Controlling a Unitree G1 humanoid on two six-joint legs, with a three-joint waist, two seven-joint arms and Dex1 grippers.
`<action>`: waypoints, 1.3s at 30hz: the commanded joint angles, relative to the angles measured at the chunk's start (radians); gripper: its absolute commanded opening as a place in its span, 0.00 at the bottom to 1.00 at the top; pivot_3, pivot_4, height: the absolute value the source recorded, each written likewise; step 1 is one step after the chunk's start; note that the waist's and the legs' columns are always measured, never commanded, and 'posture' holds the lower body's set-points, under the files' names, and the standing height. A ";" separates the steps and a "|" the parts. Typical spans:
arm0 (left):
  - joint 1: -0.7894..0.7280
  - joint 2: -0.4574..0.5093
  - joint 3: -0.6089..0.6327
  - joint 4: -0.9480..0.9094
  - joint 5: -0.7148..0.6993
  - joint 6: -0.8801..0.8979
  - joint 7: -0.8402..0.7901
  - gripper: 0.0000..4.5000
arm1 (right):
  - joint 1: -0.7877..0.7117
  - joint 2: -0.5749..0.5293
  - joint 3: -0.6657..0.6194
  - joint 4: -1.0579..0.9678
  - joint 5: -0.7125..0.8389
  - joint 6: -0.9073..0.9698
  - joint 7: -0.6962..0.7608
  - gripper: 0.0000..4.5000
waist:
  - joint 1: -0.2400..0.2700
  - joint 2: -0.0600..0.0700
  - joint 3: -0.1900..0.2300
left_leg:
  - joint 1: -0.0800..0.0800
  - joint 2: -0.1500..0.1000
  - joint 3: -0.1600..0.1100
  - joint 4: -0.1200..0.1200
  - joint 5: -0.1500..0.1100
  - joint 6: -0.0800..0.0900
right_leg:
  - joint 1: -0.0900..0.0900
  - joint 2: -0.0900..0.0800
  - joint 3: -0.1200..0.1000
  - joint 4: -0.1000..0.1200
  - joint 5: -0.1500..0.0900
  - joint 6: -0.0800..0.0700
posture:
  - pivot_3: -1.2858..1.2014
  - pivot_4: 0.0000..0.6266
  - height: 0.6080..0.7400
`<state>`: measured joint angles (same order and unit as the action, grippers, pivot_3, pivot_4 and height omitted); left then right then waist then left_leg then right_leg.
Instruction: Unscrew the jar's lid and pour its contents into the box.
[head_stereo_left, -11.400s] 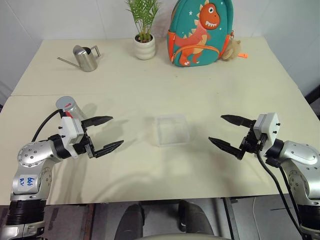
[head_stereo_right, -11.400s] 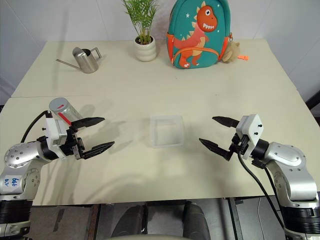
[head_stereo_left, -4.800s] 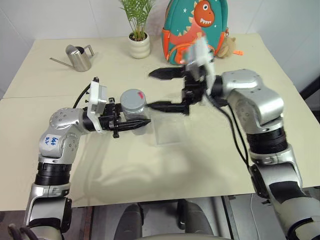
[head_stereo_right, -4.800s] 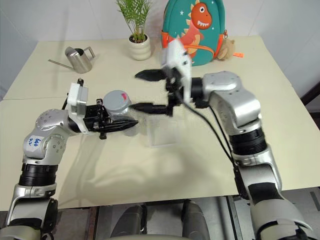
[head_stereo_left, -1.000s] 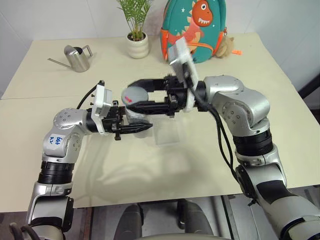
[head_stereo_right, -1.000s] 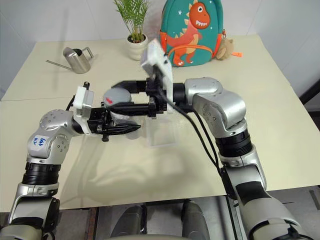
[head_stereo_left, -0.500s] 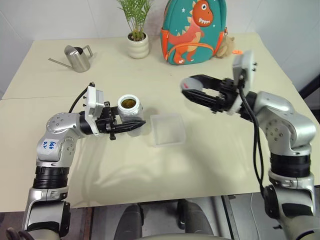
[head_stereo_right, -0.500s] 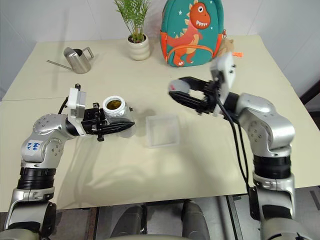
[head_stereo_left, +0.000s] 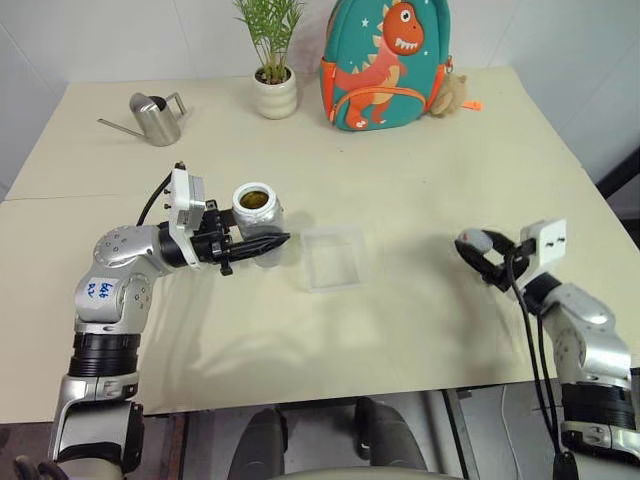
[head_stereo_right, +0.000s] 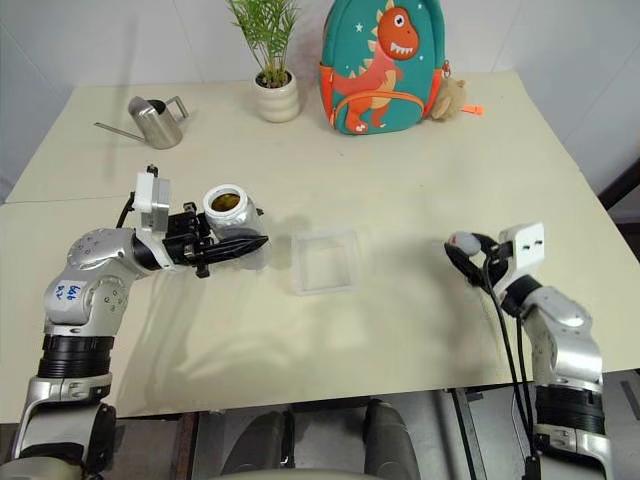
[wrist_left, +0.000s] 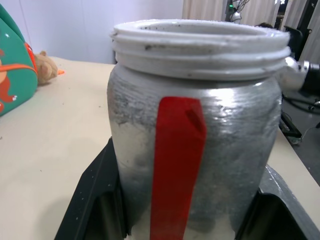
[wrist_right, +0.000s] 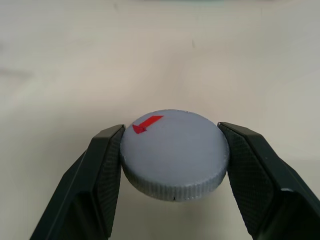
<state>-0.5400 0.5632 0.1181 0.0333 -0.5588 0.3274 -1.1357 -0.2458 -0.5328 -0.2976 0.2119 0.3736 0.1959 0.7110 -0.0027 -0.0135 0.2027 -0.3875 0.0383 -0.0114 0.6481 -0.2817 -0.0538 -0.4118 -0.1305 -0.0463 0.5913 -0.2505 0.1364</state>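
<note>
Now left gripper (head_stereo_left: 262, 243) jaws clamp the upright jar (head_stereo_left: 254, 212); low right gripper (wrist_right: 172, 150) jaws pinch the lid (wrist_right: 174, 154).

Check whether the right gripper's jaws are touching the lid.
Touching. In the right wrist view, both jaws of the right gripper press against opposite sides of the grey lid's ribbed rim, with no gap on either side.

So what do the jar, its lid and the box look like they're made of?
The jar: silvery and shiny like metal or foil wrap, with a white threaded neck that looks plastic and a red stripe like tape. The lid: matte grey, ribbed edge, probably plastic. The box: clear thin-walled plastic; the table shows through it.
</note>
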 joint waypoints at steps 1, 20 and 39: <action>-0.021 0.000 0.006 -0.010 -0.022 0.005 -0.006 0.43 | 0.024 0.004 0.003 -0.022 0.021 -0.009 0.031 0.69 | -0.001 0.000 0.000 | 0.000 0.000 0.000 0.000 0.000 0.000 | 0.000 0.000 0.000 0.000 0.000 0.000 | 0.52 0.24 1.00; -0.160 -0.011 -0.061 0.150 0.079 -0.062 -0.025 0.43 | -0.130 -0.276 0.099 -0.499 0.255 0.345 0.231 1.00 | 0.004 0.000 0.000 | 0.000 0.000 0.000 0.001 0.000 0.000 | 0.001 0.000 0.000 -0.001 0.000 0.000 | 0.52 0.24 1.00; -0.348 -0.108 -0.152 0.318 0.377 -0.396 0.203 0.43 | 0.024 -0.318 0.070 -0.665 0.273 0.403 0.212 1.00 | 0.031 -0.001 0.001 | -0.003 -0.001 0.000 0.003 0.000 0.000 | 0.000 0.000 0.000 -0.003 0.001 0.003 | 0.52 0.24 1.00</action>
<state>-0.8581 0.4594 -0.0280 0.3472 -0.2129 0.0003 -0.9615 -0.2244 -0.8544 -0.1840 -0.4093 0.6199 0.5947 0.9382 0.0280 -0.0142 0.2032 -0.3904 0.0376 -0.0109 0.6514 -0.2817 -0.0540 -0.4114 -0.1307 -0.0465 0.5882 -0.2491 0.1390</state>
